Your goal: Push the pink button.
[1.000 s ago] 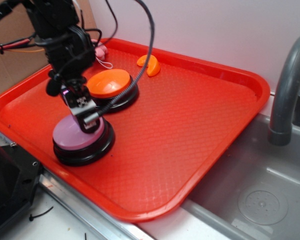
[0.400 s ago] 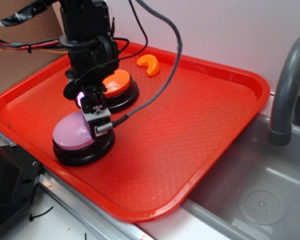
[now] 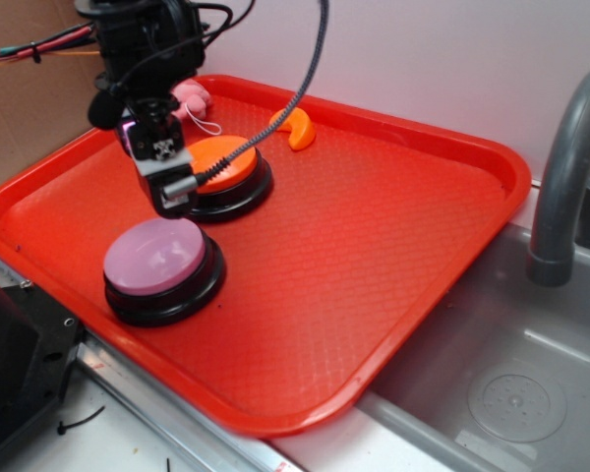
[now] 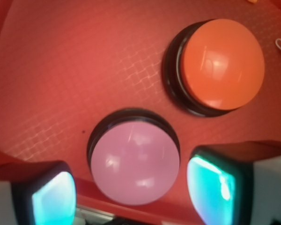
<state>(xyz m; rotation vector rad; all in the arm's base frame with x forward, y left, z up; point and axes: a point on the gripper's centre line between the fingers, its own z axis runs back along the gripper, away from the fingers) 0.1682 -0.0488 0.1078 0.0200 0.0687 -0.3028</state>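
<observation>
Hand (image 3: 169, 197) with fingers apart, above pink button (image 3: 159, 258), not touching it

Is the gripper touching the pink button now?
Apart. In the exterior view the gripper hangs above the pink button.
</observation>
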